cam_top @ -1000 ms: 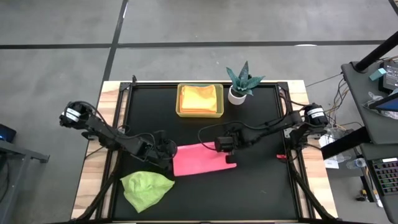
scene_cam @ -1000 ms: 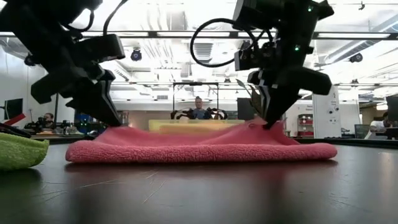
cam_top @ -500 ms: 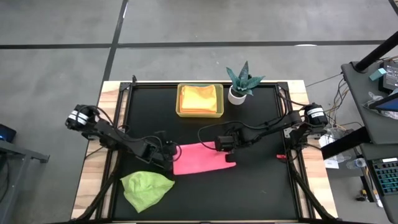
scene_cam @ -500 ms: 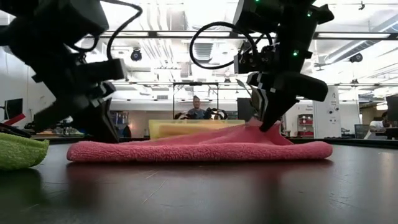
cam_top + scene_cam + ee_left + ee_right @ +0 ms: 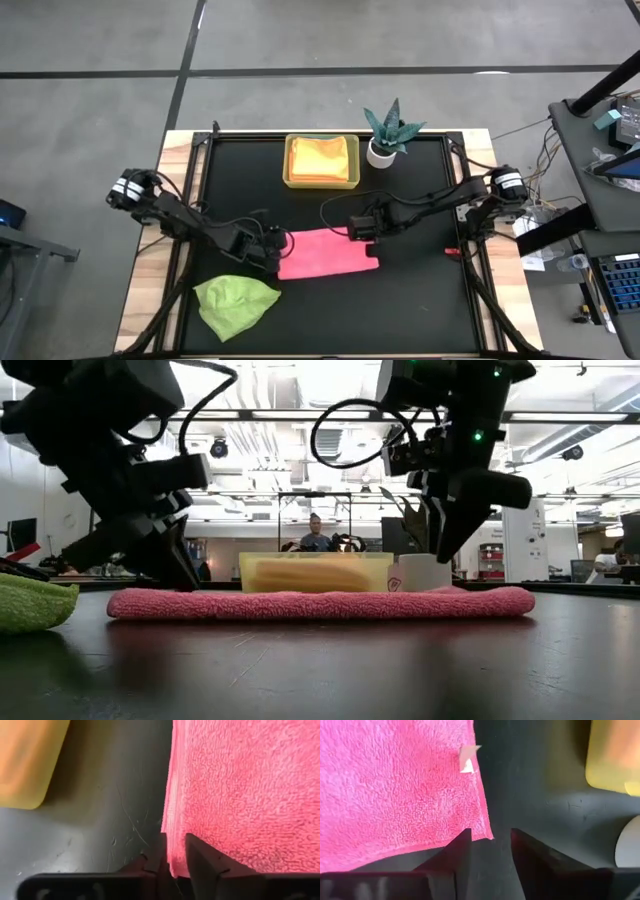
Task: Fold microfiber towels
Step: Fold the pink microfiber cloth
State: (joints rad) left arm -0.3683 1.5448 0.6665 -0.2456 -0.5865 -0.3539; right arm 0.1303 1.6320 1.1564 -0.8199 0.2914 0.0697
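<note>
Left fingers (image 5: 172, 862) straddle the pink towel (image 5: 326, 254) edge, slightly parted; right fingers (image 5: 490, 851) stand open, just off its corner. The towel lies flat mid-counter (image 5: 420, 300). Tray (image 5: 321, 161) at 12 o'clock, plant (image 5: 388, 131) at 1, green towel (image 5: 235, 302) at 7, bare counter at 5.

1. Low view: ceiling strip lights (image 5: 300, 415) glare behind both arms, leaving them near-silhouettes
2. The black table mat (image 5: 320, 670) carries a dull sheen below the pink towel (image 5: 320, 603)
3. Wrist views: the yellow tray (image 5: 25, 765) is blurred; the towel nap is sharp
</note>
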